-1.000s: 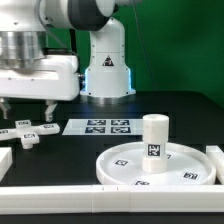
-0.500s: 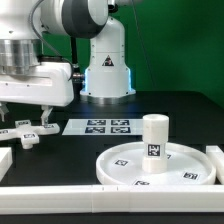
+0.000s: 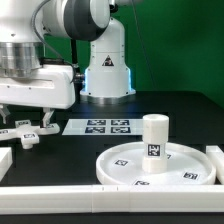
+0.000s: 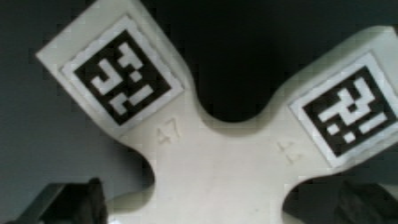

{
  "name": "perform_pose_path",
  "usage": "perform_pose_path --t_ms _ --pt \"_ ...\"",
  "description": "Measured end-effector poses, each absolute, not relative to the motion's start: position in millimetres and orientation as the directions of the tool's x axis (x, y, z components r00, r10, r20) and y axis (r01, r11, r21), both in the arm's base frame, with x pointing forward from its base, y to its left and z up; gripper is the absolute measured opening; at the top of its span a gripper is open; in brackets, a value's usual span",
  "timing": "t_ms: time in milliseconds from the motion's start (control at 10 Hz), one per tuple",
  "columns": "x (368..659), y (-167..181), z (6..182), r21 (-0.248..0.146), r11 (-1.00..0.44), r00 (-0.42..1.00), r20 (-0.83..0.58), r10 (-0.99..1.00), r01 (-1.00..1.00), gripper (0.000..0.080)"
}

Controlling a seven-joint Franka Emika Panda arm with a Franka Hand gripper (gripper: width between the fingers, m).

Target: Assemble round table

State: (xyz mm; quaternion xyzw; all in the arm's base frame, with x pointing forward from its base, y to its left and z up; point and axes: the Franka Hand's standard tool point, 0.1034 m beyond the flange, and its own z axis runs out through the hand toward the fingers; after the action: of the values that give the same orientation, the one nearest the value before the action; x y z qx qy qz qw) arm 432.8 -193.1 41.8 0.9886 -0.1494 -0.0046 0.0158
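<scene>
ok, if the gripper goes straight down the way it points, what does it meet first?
Most likely the cross-shaped foot piece. The wrist view shows it directly below the open gripper, with nothing in between. The remaining gap is hard to judge.

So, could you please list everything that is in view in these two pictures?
round disc: one, white, tagged, on the table toward the exterior view's right
leg: one, white, upright on the round disc
cross-shaped foot piece: one, white, tagged, exterior view's left
marker board: one, white, flat behind the disc
blocks: three, white, front and both side edges
table: one, black
backdrop: green, behind
arm: one, white, at the back
hand: one, open, above the foot piece
</scene>
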Motion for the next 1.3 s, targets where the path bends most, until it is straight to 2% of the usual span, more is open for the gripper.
perform_pose_path --t_ms 700,1300 --pt "430 -193 33.0 0.039 -0.956 0.956 -0.021 -0.292 -0.291 0.0649" --pt "441 -190 38.2 0.025 -0.959 0.958 -0.030 -0.284 -0.283 0.0649"
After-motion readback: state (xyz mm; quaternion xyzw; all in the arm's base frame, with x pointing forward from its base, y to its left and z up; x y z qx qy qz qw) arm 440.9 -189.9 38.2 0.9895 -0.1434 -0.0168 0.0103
